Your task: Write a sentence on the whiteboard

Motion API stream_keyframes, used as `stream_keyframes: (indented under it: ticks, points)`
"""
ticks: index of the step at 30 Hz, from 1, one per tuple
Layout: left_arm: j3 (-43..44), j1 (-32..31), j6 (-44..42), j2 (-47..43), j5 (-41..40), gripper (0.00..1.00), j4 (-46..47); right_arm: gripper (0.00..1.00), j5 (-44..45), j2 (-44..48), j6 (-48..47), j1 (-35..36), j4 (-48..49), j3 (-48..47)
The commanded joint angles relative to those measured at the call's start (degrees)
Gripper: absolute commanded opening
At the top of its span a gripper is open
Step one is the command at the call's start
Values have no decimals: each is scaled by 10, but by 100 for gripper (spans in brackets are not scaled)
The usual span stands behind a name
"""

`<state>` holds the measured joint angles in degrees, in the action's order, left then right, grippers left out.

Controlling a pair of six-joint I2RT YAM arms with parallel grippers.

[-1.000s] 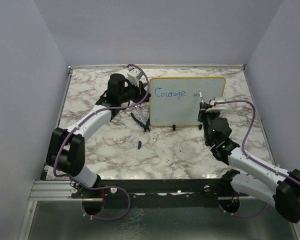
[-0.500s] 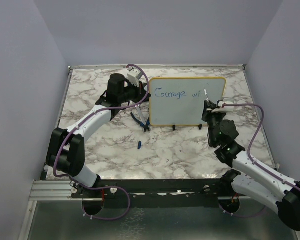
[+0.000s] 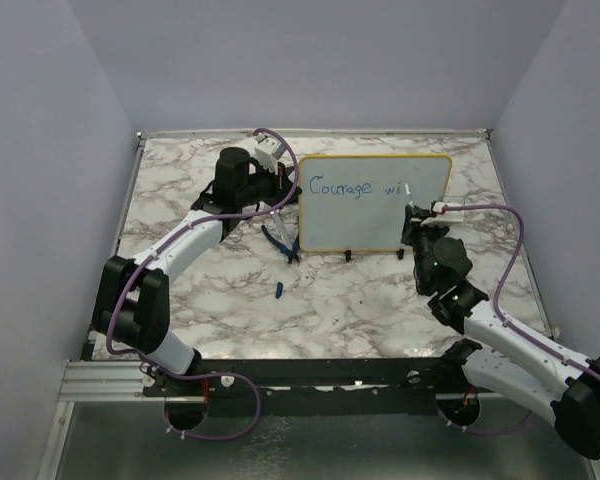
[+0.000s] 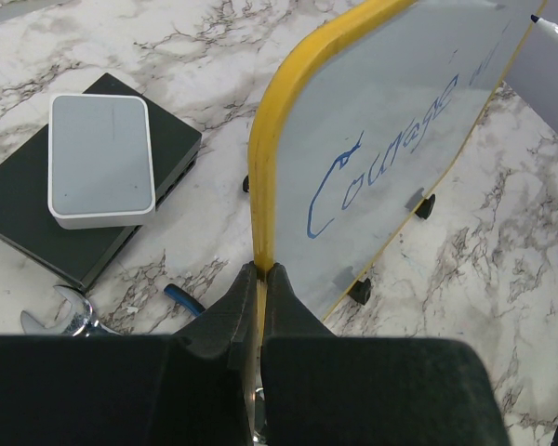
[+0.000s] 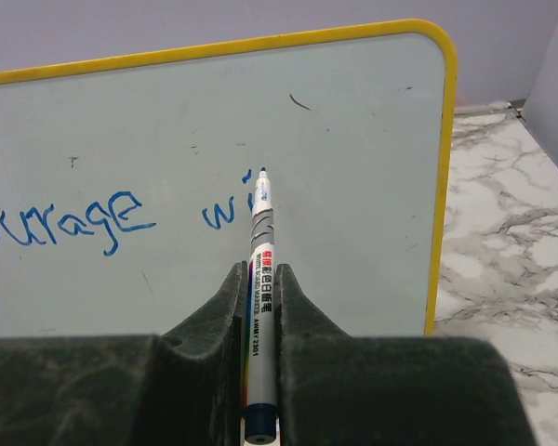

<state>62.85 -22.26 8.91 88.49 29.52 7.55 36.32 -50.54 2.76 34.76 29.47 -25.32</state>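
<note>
The whiteboard (image 3: 375, 205), white with a thin yellow frame and small black feet, stands upright at the back of the table with "Courage wi" on it in blue. My left gripper (image 4: 260, 271) is shut on the yellow left edge of the whiteboard (image 4: 400, 139). My right gripper (image 5: 261, 269) is shut on a white marker (image 5: 261, 279), which points at the whiteboard (image 5: 353, 167). The marker's tip sits just right of the "wi". From above, the right gripper (image 3: 413, 212) is in front of the board's right part.
A small grey-and-black box (image 4: 100, 160) lies on the table left of the board. Blue-handled pliers (image 3: 280, 243) lie in front of the board's left corner, with a small blue cap (image 3: 278, 290) further forward. The table's marble top (image 3: 340, 300) extends toward the arm bases.
My right gripper has shifted slightly right along the board with the marker, and an "i" now follows the "w". The left arm has not moved.
</note>
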Motion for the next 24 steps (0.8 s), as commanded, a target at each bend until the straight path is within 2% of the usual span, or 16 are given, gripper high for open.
stream_keyframes:
  ticks: [1, 24]
  points:
    - [-5, -5, -6, -19, 7, 0, 0, 1, 11, -7, 9, -6, -13, 4]
    - [-5, -5, -6, -21, 8, 0, 0, 1, 12, -18, 51, -11, -51, 20]
